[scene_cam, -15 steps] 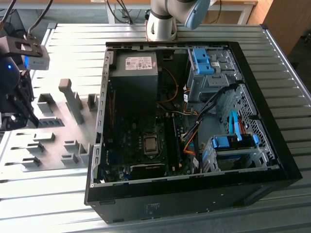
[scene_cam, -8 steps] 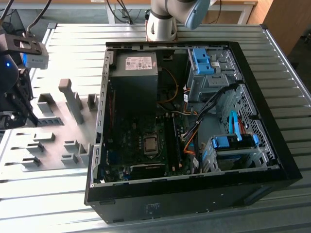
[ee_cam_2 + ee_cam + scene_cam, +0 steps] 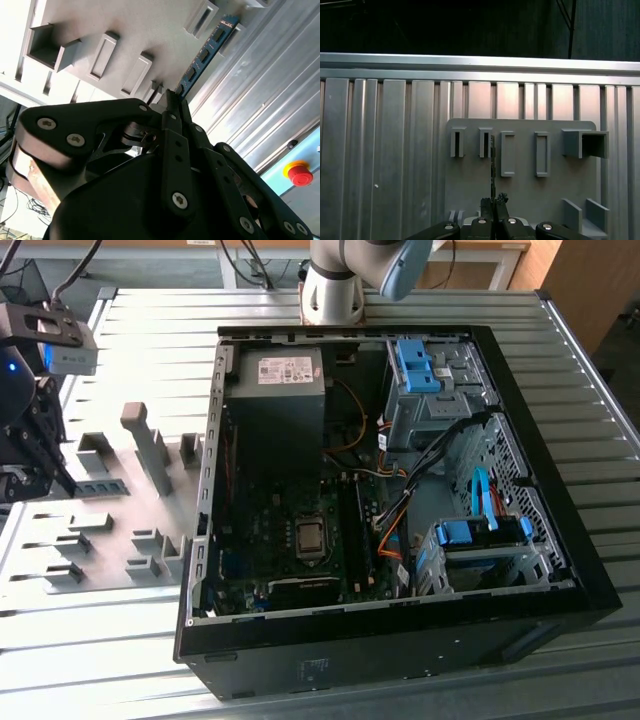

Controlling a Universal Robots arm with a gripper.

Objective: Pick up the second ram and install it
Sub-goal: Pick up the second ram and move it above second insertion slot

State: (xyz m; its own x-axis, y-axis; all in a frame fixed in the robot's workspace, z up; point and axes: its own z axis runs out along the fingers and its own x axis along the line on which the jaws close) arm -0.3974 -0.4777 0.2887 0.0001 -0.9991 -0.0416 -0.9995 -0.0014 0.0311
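My gripper [image 3: 66,480] is at the exterior view's far left, over the grey holder plate [image 3: 150,502]. It is shut on one end of the second ram [image 3: 101,487], a narrow blue-green stick with black chips. In the second wrist view the ram [image 3: 206,52] runs out from between the closed fingertips of the gripper [image 3: 172,98] toward a grey holder block [image 3: 234,31]. In the first wrist view the ram [image 3: 492,162] appears edge-on, a thin dark line from the gripper [image 3: 493,201] to between two slotted blocks. I cannot tell whether the ram is clear of its holder.
The open black computer case [image 3: 560,540] lies in the middle of the ribbed metal table [image 3: 90,660], with its motherboard [image 3: 300,540] exposed. The arm's base [image 3: 335,290] stands behind the case. Several grey holder blocks [image 3: 140,435] rise from the plate. A red stop button [image 3: 300,175] sits beyond the table edge.
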